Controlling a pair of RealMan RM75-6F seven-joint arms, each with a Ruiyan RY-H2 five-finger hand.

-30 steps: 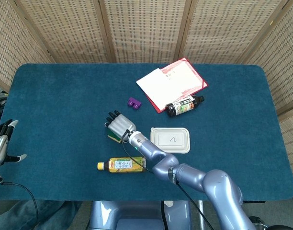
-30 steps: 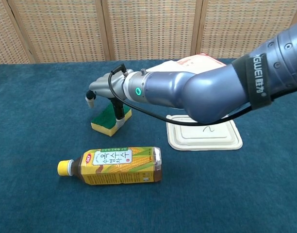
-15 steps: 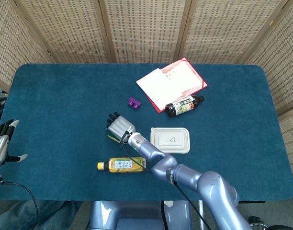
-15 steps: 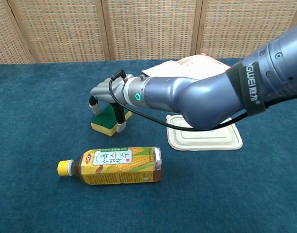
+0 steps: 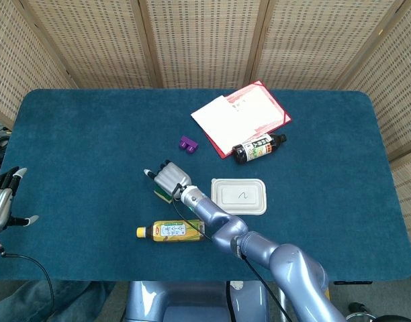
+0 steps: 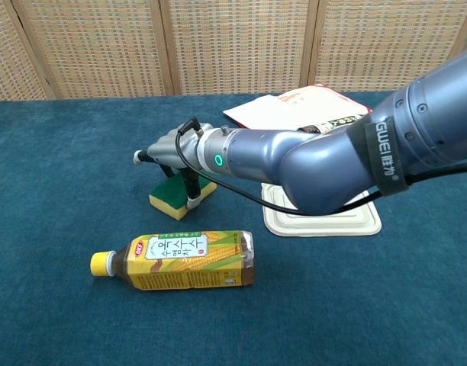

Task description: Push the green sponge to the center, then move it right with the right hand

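the right robot hand (image 6: 175, 152) lies palm-down over the green sponge (image 6: 181, 197), with its fingers (image 6: 193, 188) bent down and touching the sponge's top and near edge. whether it grips the sponge or only presses on it cannot be told from either view. in the head view the right robot hand (image 5: 168, 179) hides most of the green sponge (image 5: 162, 194), leaving only a green and yellow corner visible at its lower left.

the left robot hand (image 5: 1, 203) is held above the left edge of the blue surface (image 5: 78, 154), fingers spread and holding nothing.

taking the sponge as landmark: a white lidded container (image 5: 239, 195) sits just to its right, apart from it. a corn tea bottle (image 6: 175, 261) lies on its side nearer the robot than the sponge, cap pointing left. a small purple block (image 5: 188, 143) lies farther back. a dark sauce bottle (image 5: 259, 148) lies back and to the right, resting on the edge of a red folder with white paper (image 5: 240, 117).
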